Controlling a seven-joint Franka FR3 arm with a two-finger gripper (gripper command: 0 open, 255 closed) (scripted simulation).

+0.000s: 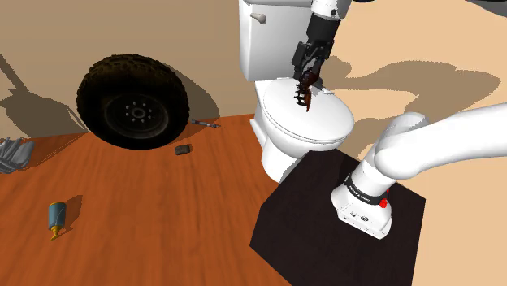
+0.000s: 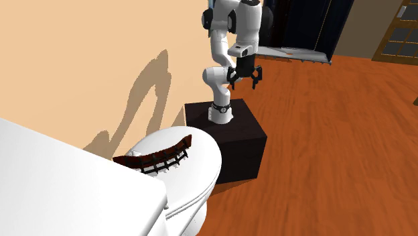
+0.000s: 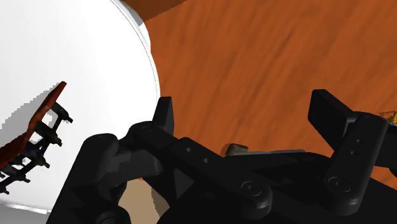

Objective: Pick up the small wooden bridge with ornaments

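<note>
The small bridge [image 2: 157, 157] is dark reddish-brown with black railing ornaments and lies on the closed white toilet lid [image 2: 194, 161]. In the shoulder view the bridge [image 1: 307, 91] appears just under my gripper [image 1: 306, 71]. The second exterior view shows my gripper [image 2: 246, 82] hanging well above the stand and away from the lid. My gripper [image 3: 245, 105] is open with nothing between its black fingers [image 3: 165, 114], and the bridge [image 3: 35, 140] sits off to one side of them on the lid.
The white toilet tank [image 1: 272, 36] stands against the tan wall. A large black tyre [image 1: 132, 100] leans at the wall. A small dark block [image 1: 184, 149], a thin rod [image 1: 207, 123] and a blue-yellow item [image 1: 56, 217] lie on the wooden floor. The black stand [image 1: 325, 219] is beside the toilet.
</note>
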